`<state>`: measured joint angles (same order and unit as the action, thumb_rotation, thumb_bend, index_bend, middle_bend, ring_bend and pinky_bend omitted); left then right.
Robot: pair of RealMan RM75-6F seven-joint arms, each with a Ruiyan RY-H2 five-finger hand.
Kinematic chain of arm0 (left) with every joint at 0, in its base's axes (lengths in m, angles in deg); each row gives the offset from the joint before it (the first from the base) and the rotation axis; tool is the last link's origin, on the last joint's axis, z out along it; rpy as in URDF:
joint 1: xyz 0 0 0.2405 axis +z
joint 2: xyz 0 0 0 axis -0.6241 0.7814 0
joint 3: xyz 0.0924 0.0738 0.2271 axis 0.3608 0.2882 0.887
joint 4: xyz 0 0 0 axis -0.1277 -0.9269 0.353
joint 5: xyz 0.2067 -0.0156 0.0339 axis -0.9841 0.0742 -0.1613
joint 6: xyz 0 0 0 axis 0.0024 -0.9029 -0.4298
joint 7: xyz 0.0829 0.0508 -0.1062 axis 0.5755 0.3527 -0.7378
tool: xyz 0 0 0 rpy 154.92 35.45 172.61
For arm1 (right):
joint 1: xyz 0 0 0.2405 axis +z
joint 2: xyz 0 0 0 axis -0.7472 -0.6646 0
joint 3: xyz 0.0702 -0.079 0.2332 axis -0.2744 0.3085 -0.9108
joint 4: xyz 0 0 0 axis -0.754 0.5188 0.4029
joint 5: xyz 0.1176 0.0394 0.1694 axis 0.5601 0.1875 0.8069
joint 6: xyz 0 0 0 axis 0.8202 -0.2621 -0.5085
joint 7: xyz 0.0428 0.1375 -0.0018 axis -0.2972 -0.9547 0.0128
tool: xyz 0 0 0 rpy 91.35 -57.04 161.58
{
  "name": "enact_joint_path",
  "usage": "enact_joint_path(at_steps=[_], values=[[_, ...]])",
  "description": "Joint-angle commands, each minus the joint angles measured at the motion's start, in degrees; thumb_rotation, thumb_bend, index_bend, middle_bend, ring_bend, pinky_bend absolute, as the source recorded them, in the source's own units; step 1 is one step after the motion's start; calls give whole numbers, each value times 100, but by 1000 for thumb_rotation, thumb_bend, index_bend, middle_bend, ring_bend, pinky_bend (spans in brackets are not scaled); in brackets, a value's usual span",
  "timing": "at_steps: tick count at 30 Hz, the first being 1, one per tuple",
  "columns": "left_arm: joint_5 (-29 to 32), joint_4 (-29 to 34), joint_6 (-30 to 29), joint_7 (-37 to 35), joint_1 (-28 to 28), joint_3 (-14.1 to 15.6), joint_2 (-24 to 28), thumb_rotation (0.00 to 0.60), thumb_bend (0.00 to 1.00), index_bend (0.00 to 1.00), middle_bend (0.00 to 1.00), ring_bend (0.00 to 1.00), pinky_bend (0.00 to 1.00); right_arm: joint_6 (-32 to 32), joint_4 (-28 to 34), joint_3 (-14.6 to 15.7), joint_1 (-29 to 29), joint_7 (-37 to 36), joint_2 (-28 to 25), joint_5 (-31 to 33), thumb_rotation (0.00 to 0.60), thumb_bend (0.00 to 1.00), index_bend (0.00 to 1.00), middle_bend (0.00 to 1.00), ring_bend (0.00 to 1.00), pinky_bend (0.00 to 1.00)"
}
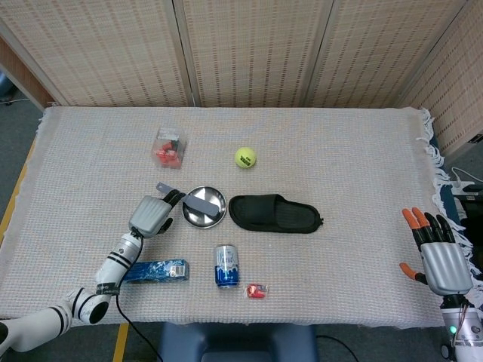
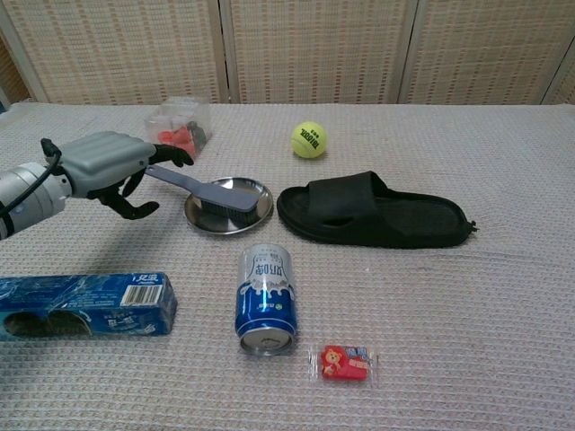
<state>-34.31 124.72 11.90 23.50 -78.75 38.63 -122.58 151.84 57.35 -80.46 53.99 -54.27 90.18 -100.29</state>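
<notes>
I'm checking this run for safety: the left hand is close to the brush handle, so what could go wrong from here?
1. The brush lies with its head on the metal plate and its handle sticking out; a push from the left hand may tip or slide the plate.
2. The clear box of orange parts sits just behind the hand and might get knocked.
3. The left forearm passes over the blue packet and may drag it.

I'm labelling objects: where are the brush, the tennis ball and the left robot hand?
brush (image 2: 226, 197), chest view, on the brush head.
tennis ball (image 2: 308, 140), chest view, on its middle.
left robot hand (image 2: 112, 158), chest view, on its grey back.
</notes>
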Motion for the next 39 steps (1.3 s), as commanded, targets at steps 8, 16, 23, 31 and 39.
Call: enact_joint_path(at_steps=[8,16,23,31,39], values=[[-101,-702,236,-104,-531,106,-591,600,421,149,128,638,932,-131,70,29,22,53,-42,88,600,63,0,0,0,0],[-68,-1051,401,-145,-769,175,-843,600,421,163,140,638,933,-146,142,45,11,21,-112,103,600,63,0,0,0,0],[6,-1424,422,-83,-902,174,-1015,600,418,189,177,638,936,-161,182,68,-1,-33,-180,101,600,63,0,0,0,0],[23,-1553,303,-35,-922,219,-1051,600,439,302,294,650,950,-169,224,82,-10,-51,-223,102,600,63,0,0,0,0],[76,-1621,174,94,-894,246,-1064,600,437,400,427,652,951,-226,249,105,11,-45,-231,92,600,63,0,0,0,0]])
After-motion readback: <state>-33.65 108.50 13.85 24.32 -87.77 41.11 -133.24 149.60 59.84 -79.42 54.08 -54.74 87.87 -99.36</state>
